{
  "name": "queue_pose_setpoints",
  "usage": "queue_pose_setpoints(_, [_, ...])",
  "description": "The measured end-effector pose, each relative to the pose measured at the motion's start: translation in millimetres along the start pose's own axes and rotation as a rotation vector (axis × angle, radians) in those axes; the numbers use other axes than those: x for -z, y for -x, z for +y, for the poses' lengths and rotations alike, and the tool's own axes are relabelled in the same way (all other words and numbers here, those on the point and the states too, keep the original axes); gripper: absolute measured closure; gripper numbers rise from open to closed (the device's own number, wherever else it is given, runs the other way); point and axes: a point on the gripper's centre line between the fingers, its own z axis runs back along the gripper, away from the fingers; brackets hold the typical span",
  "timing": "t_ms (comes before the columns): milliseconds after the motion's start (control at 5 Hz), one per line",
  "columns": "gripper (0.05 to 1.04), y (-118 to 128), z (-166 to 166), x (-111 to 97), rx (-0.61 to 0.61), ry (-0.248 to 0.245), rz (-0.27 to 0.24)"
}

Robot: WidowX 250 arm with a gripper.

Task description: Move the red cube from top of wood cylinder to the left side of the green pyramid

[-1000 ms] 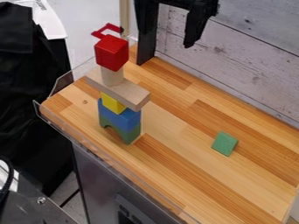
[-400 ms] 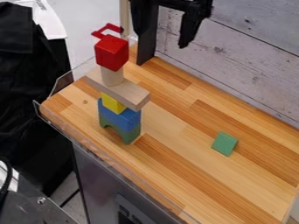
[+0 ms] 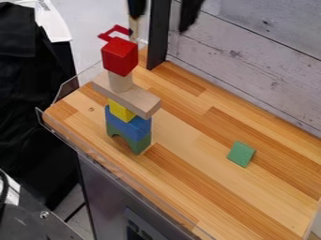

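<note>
- Camera view: the red cube sits up high, and I'll place everything by it.
- Right under it stands a pale wood cylinder, then a flat wooden plank, a yellow block, a blue block and, lowest, a green arch-shaped block on the striped wooden worktop.
- The black robot gripper hangs beyond the cube and higher in view, apart from it; its fingers are spread wide, with nothing held.
- The small green pyramid lies on the wood, well apart from the cube, to its right and lower in view.
- A pale plank wall rises behind, right of the cube.
</note>
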Motion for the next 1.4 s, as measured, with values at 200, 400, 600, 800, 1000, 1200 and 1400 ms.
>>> queue_pose_setpoints(200, [0.083,8,23,-10,-0.063,0.014,-0.035])
queue_pose_setpoints(400, [0.083,12,37,-8,-0.096,0.029,-0.030])
queue_pose_setpoints(600, [0.083,17,41,0,-0.102,0.033,0.000])
queue_pose_setpoints(800, [0.083,21,40,3,-0.096,0.034,0.022])
queue_pose_setpoints(1000, [0.083,21,35,9,-0.072,0.038,0.062])
queue_pose_setpoints(1200, [0.083,25,27,9,-0.043,0.051,0.088])
queue_pose_setpoints(1400, [0.083,27,25,13,-0.030,0.062,0.097])
